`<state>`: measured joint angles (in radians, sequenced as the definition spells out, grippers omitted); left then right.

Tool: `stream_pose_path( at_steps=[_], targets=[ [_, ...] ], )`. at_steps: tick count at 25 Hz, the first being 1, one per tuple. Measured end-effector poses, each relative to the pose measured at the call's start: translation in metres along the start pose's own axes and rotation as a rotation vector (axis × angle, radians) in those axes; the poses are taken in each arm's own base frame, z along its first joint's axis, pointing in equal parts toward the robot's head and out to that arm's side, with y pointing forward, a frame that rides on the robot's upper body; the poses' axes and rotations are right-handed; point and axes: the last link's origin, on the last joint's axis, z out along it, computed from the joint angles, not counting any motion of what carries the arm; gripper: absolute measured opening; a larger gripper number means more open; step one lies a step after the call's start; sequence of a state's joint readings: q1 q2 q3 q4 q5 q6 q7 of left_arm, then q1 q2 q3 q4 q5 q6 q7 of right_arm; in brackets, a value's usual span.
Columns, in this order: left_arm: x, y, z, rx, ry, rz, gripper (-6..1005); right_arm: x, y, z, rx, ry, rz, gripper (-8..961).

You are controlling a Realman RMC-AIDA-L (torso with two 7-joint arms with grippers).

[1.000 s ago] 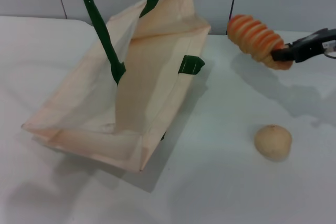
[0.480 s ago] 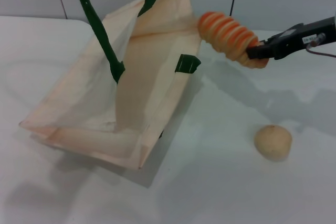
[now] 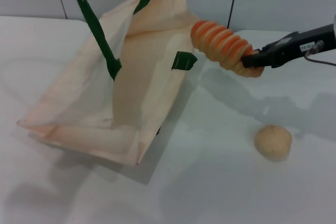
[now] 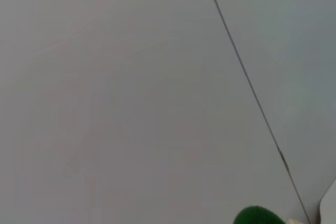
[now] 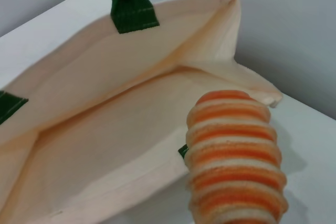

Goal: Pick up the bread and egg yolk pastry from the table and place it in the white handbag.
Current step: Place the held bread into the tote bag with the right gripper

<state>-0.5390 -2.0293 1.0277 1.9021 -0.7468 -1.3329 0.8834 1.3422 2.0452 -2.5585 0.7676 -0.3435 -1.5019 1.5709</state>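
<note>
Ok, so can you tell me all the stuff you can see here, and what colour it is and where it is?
white handbag: one, cream with dark green handles and tabs, standing open on the table's left half, handles pulled up out of the head view.
bread: one, orange ridges with tan grooves, held in the air at the bag's right rim, not inside.
egg yolk pastry: one, pale tan ball, lying on the table to the right of the bag, touched by nothing.
table: one, white, under everything.
wall: grey panels behind the table.
right gripper: one, black, reaching in from the right, shut on the bread's near end.
left gripper: not seen in any view.
</note>
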Motion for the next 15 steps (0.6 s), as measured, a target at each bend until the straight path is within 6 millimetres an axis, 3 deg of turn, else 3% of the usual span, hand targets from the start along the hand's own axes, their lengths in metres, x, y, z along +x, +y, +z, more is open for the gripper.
stream_pose_path(
  at_steps=[15],
  targets=[
    [0.0001, -0.0011, -0.0002, 0.008, 0.005, -0.006, 114, -0.0005, -0.0062, -0.0031, 0.034, -0.004, 0.001, 239]
  ],
)
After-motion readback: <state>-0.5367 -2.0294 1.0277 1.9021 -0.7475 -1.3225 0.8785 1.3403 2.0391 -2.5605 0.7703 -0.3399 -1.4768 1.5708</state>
